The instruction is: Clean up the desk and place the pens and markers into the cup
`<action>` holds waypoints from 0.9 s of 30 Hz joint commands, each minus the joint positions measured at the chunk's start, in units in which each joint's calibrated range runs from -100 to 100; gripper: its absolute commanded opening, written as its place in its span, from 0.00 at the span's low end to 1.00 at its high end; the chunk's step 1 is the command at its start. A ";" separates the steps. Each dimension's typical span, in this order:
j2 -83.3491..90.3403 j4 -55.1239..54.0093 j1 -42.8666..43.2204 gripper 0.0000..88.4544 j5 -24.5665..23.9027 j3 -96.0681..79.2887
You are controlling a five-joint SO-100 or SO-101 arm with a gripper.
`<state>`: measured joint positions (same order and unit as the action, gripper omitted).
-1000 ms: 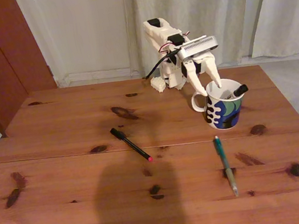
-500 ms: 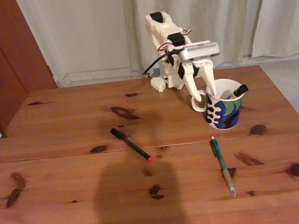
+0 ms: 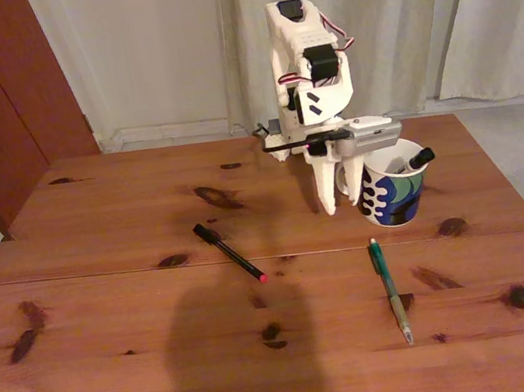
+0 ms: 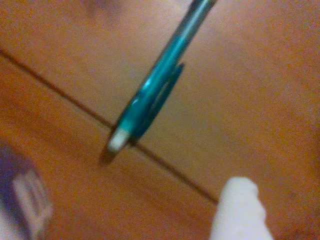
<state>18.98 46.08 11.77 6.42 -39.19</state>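
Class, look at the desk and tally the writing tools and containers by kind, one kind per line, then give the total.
Markers: 1, the white marker with a black cap, standing in the cup.
Pens: 2, the black pen with a red tip and the teal pen, both lying on the desk.
Cups: 1, the patterned cup.
Total: 4.

The arm (image 3: 306, 56) was white plastic with black servo blocks, thin red wires looped near its top, and a grey, seemingly ribbed bar (image 3: 362, 132) at the wrist.
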 commanded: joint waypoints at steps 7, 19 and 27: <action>-11.16 2.31 -2.24 0.21 3.01 16.56; -15.55 2.13 7.41 0.20 -10.98 26.48; -23.58 2.22 8.94 0.20 -13.39 30.90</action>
<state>-3.05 48.32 20.35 -5.79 -13.04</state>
